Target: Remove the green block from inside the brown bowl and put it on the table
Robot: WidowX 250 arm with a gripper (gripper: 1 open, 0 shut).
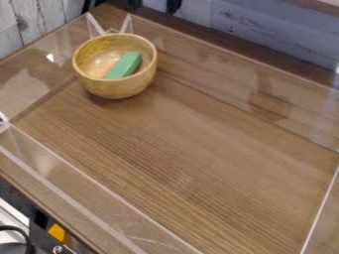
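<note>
The green block (126,65) lies tilted inside the brown bowl (117,90), leaning against its right inner side. The bowl stands upright at the far left of the table (199,149). Only the dark tips of the gripper show at the top edge of this view, and nothing touches the block or the bowl.
Low clear plastic walls (79,193) edge the tabletop on all sides. A pale plank wall (252,25) runs behind it. Dark equipment with cables (27,233) sits below the near left corner.
</note>
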